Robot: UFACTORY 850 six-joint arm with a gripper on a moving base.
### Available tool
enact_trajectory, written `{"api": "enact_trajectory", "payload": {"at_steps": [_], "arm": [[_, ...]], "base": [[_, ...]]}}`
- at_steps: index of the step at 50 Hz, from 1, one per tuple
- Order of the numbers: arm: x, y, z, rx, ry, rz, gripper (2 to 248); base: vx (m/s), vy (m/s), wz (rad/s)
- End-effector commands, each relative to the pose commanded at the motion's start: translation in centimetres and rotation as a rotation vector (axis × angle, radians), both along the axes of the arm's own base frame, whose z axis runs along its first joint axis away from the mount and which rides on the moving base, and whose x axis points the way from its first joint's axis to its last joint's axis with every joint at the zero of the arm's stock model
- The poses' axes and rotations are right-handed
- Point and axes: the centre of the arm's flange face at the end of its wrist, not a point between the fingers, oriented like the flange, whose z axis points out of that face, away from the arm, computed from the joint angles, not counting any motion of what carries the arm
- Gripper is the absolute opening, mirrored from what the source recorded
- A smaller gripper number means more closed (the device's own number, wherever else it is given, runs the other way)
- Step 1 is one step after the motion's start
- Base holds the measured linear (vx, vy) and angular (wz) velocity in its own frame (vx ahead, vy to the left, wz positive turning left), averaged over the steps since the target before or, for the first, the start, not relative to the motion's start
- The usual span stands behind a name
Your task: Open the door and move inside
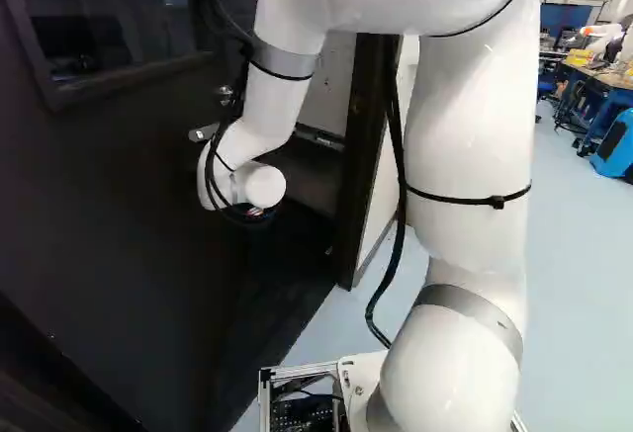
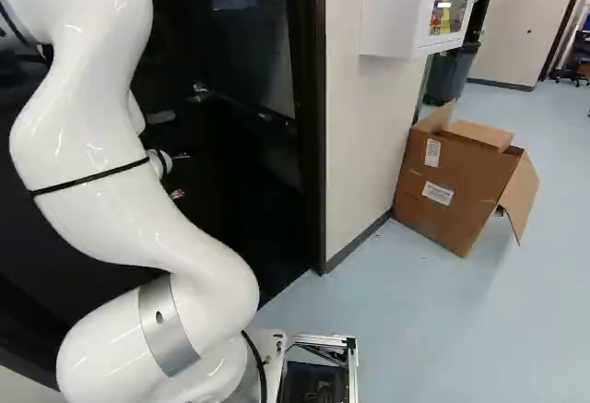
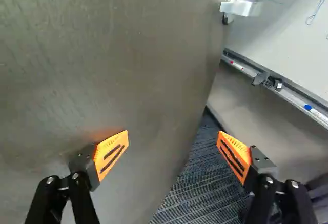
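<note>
The dark door (image 1: 109, 205) fills much of the left base view and stands ajar, with a gap between its free edge and the dark frame (image 1: 358, 165). In the wrist view the door (image 3: 107, 55) is a broad grey-brown face, and a silver handle (image 3: 241, 7) shows at its edge, ahead of the gripper. My gripper (image 3: 172, 143) is open, its fingers wide apart. One orange pad (image 3: 111, 155) is close to the door face; the other (image 3: 234, 155) stands beyond the door's edge, over the gap. Whether either touches is unclear. The base views hide the fingers.
Through the gap are a whiteboard (image 3: 292, 24) with a marker tray (image 3: 277, 85) and dark carpet (image 3: 197, 183). Right of the frame come a pale wall (image 2: 355, 136), a wall cabinet (image 2: 396, 6) and an open cardboard box (image 2: 456, 182) on the floor. Another robot (image 1: 601, 35) stands far back.
</note>
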Motion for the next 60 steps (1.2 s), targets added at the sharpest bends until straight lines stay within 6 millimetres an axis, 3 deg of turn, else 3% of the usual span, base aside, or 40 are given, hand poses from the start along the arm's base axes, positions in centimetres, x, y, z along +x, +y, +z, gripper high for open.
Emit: {"api": "enact_trajectory", "payload": {"at_steps": [31, 60], "arm": [[-0.6, 5.4, -0.3, -0.002, -0.024, 0.123, 247], [-2.7, 10.1, -0.4, -0.008, -0.048, 0.254, 247]], "base": [[0.0, 0.0, 0.0], [0.0, 0.0, 0.0]]}}
